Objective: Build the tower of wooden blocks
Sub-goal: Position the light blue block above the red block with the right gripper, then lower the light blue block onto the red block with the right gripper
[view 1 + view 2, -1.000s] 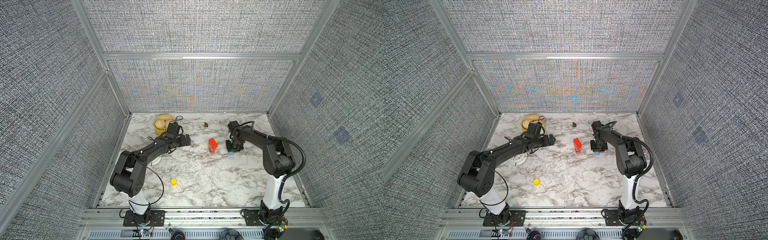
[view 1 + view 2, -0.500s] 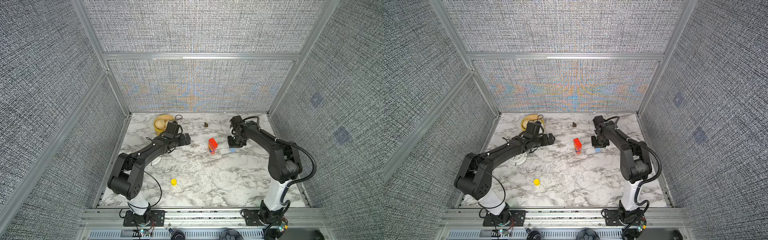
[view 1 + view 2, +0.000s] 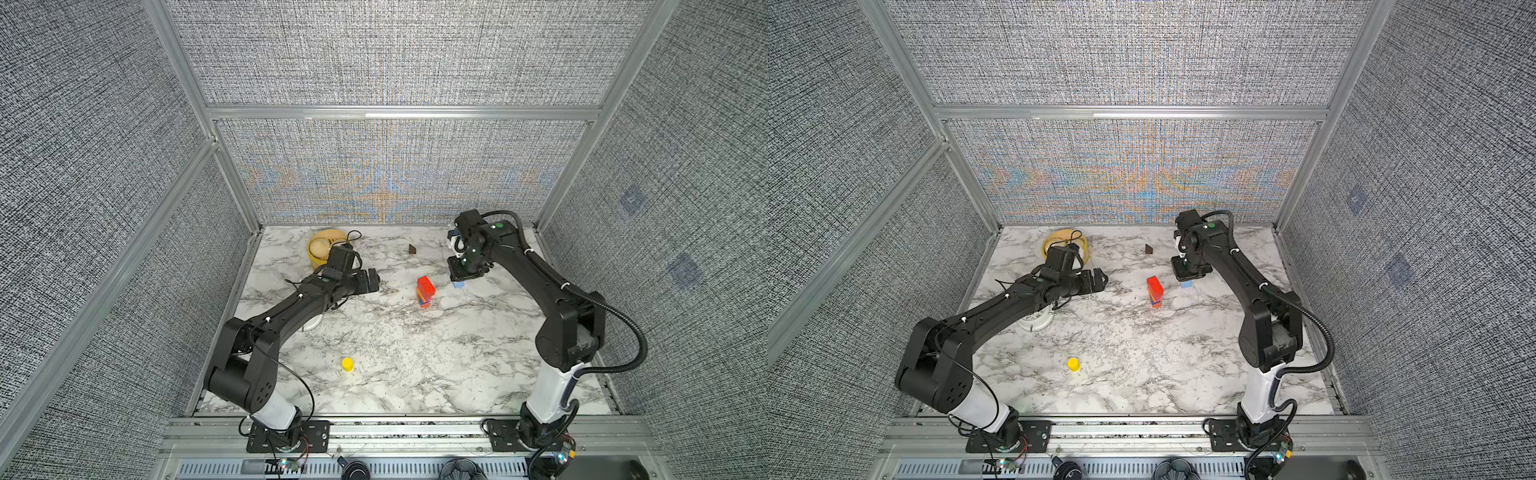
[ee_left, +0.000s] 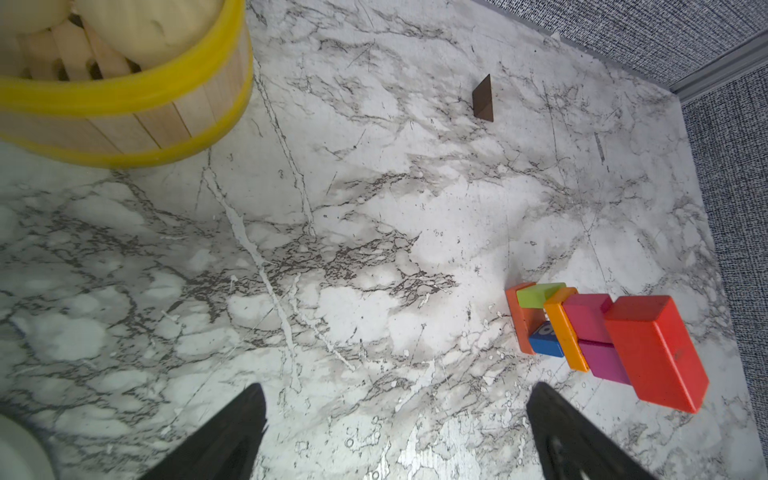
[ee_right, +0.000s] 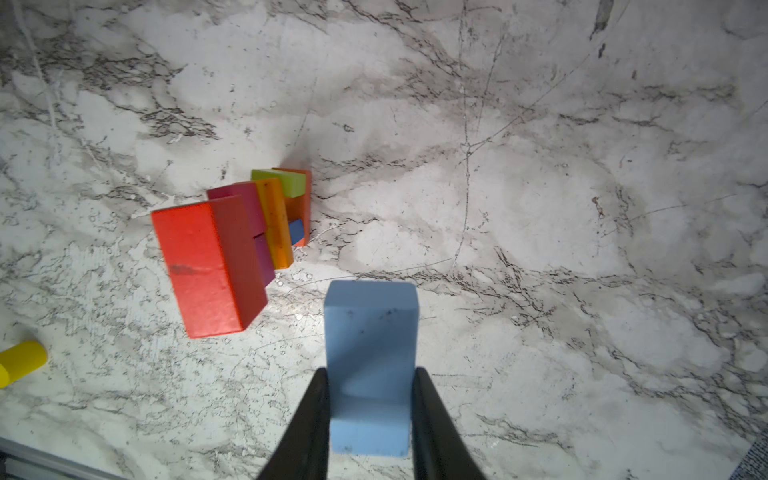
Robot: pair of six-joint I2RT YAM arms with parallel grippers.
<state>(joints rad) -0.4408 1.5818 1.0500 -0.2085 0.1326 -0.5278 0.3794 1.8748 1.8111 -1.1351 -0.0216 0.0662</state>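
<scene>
The right jaws pinch a matte pale-blue rectangular block (image 5: 370,365) by its flat sides, near the tower (image 3: 426,291), a painted stack capped by a red bar (image 5: 203,266) midway on the veined marble worktop (image 3: 395,353). The left jaws stand spread wide.

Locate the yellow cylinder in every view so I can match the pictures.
Top view: yellow cylinder stands alone on the marble tabletop, nearer the front edge than the tower.
Top view: same spot, in front of the tower.
Left wrist: not in it.
Right wrist: cut off at the picture's edge, beyond the tower from the light blue block.
Shared landmark: the red-topped tower, in all four views.
</scene>
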